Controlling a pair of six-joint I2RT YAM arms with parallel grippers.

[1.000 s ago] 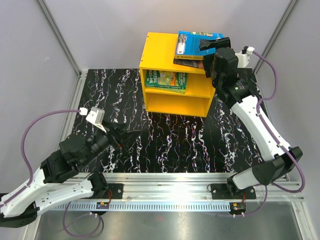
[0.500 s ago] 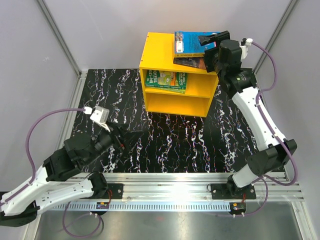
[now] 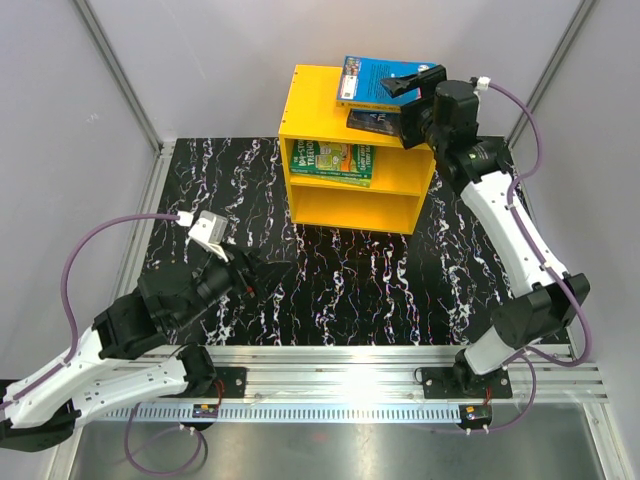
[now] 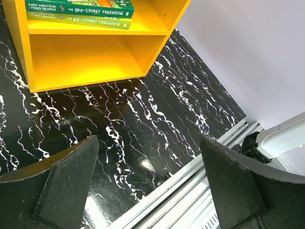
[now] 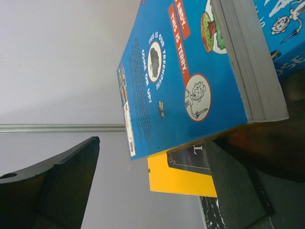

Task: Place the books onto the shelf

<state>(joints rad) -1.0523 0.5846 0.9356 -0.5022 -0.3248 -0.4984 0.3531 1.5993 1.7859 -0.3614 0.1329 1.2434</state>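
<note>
Right gripper (image 3: 408, 85): jaws wide at shelf (image 3: 318, 100) top, straddling corner of blue book (image 5: 181, 81); finger contact unclear. 2nd blue book (image 5: 286, 24) cut off by frame edge. Dark book (image 5: 188, 160) mostly hidden beneath, title unreadable. 2 green books (image 4: 86, 12) stacked in upper compartment, tops cropped. Left gripper (image 4: 148, 140): wide, empty, above table (image 4: 143, 105).

There is one yellow shelf (image 3: 312, 100) in the upper middle of the top view, and it has two open compartments. Five books can be counted: two green ones, 104-Storey Treehouse (image 4: 81, 8) and 65-Storey Treehouse (image 4: 78, 20), then two blue books (image 5: 167, 81), and one dark book (image 3: 372, 121). Two robot arms (image 3: 510, 220) stand at the lower left and right of the frame.
</note>
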